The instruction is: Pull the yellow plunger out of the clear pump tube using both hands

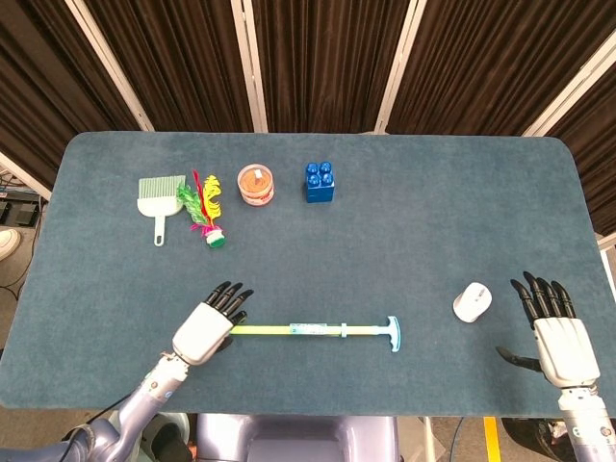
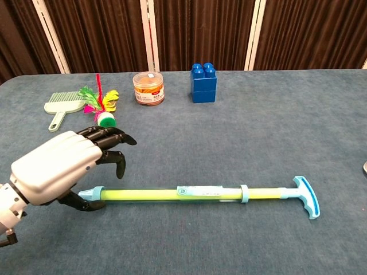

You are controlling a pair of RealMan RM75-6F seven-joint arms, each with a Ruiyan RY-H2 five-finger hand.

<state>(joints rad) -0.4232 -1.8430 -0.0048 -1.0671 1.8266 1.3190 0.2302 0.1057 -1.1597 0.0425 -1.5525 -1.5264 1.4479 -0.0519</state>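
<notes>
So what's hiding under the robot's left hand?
The left hand hovers over the capped end of the clear pump tube, which holds the yellow plunger. The light blue cap peeks out below the fingers. Whether the hand touches the tube is hidden.

Robot test booth, not a home.
Blue felt tabletop (image 1: pixel 404 212) ringed by dark curtains (image 1: pixel 318 63) on pale frame poles (image 1: pixel 252 65).

Left hand (image 1: pixel 205 328) spread (fingers apart), right hand (image 1: pixel 560 339) likewise.
</notes>
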